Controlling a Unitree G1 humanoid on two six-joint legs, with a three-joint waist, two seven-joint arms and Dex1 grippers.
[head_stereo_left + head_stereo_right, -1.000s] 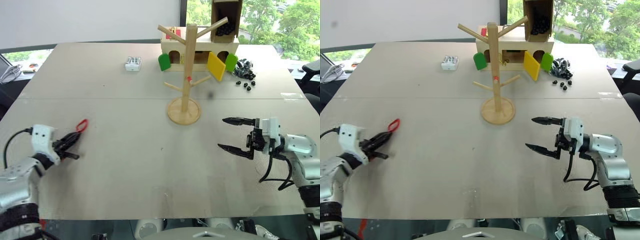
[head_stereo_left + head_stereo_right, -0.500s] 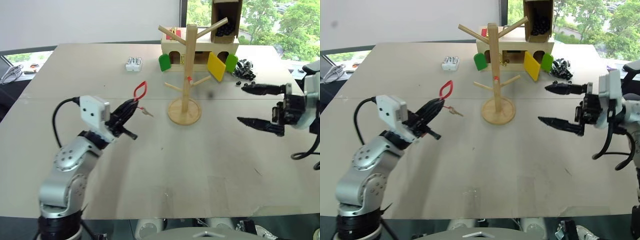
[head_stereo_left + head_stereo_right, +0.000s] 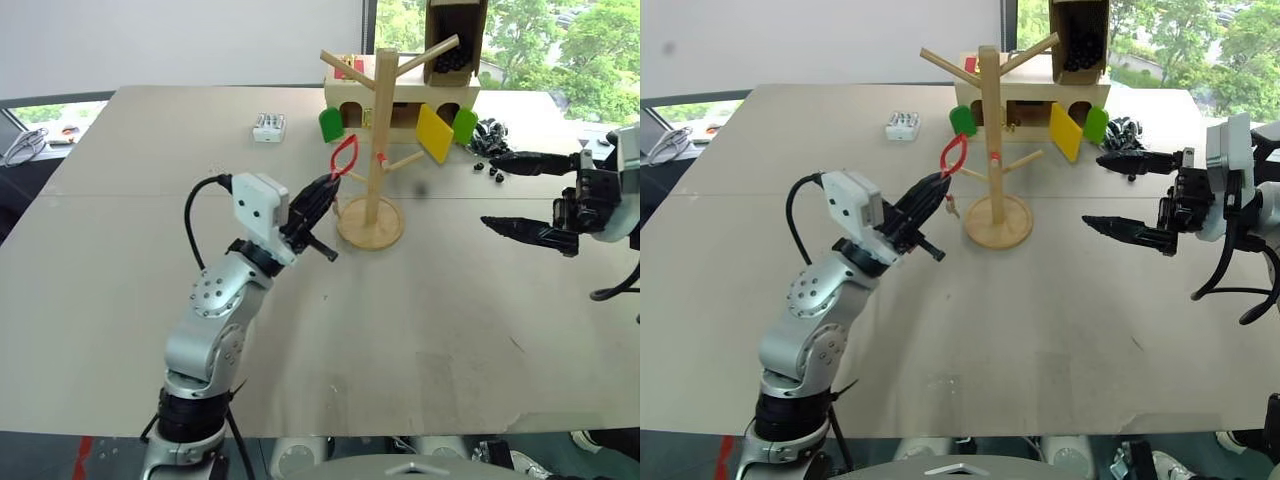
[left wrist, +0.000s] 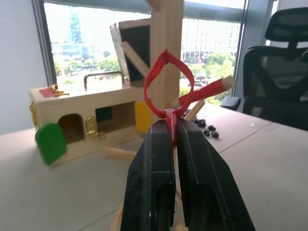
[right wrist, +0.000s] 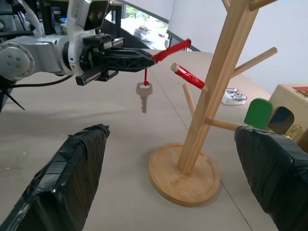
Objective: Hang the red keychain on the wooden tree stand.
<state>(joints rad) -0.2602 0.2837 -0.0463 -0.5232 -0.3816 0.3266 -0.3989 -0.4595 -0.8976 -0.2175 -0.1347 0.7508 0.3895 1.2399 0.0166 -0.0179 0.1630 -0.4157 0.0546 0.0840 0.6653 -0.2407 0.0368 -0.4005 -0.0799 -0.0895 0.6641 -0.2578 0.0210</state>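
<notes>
You've got the left gripper (image 3: 322, 192) clamped tight on the base of the red keychain (image 3: 343, 157), pinching it low so the teardrop loop stands up free above the fingertips – that leaves the opening clear to slip over a peg. The little silvery key (image 5: 143, 90) dangles below on its own, out of the way. The loop is up in the air just beside the wooden tree stand (image 3: 375, 140), close to the pole on its left side and near the short red-wrapped peg (image 5: 188, 76), but nothing is hooked yet. Your right gripper (image 3: 535, 195) hangs well apart on the other side of the stand, fingers spread wide and empty – in my reading it's parked there to watch and to steady the stand if it rocks. The stand sits upright on its round base on the table (image 3: 420, 320), with the wooden box-house (image 3: 400, 95) behind it. Next, I'd say, line the loop's opening with a peg tip.
</notes>
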